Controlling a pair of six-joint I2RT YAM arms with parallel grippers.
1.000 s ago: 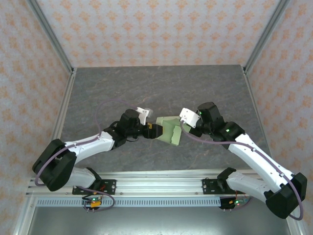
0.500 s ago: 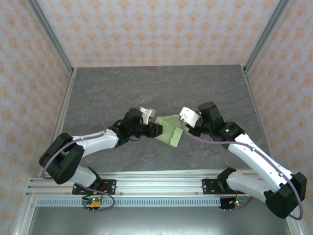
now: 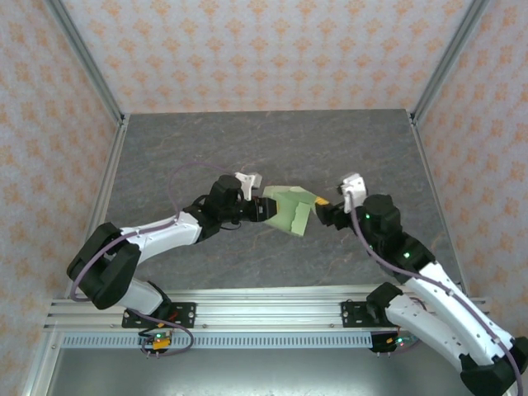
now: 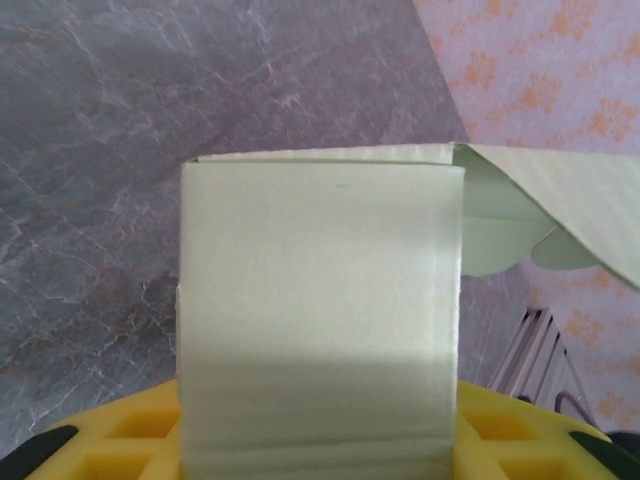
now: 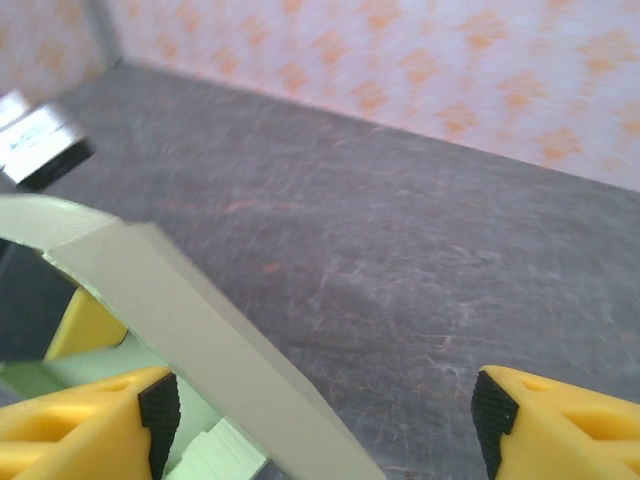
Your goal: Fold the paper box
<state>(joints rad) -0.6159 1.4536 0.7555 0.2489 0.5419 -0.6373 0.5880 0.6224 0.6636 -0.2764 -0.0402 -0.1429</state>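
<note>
The paper box (image 3: 290, 210) is a pale yellow-green, partly folded card held just above the table's middle. My left gripper (image 3: 261, 210) is shut on its left end. In the left wrist view the box's flat panel (image 4: 320, 300) stands upright between the yellow fingers (image 4: 120, 440), with a loose scalloped flap (image 4: 560, 200) hanging off to the right. My right gripper (image 3: 323, 213) sits just right of the box, open and apart from it. In the right wrist view its fingers (image 5: 100, 425) stand wide, and the box's folded edge (image 5: 190, 320) crosses near the left one.
The dark marbled table (image 3: 272, 140) has free room all round the box. Patterned walls with metal corner posts (image 3: 87, 58) close the back and sides. The aluminium rail (image 3: 272, 313) holding both arm bases runs along the near edge.
My right gripper opened, let go of the box and drew back to the right. My left gripper closed on the box's left end and carried it slightly farther back.
</note>
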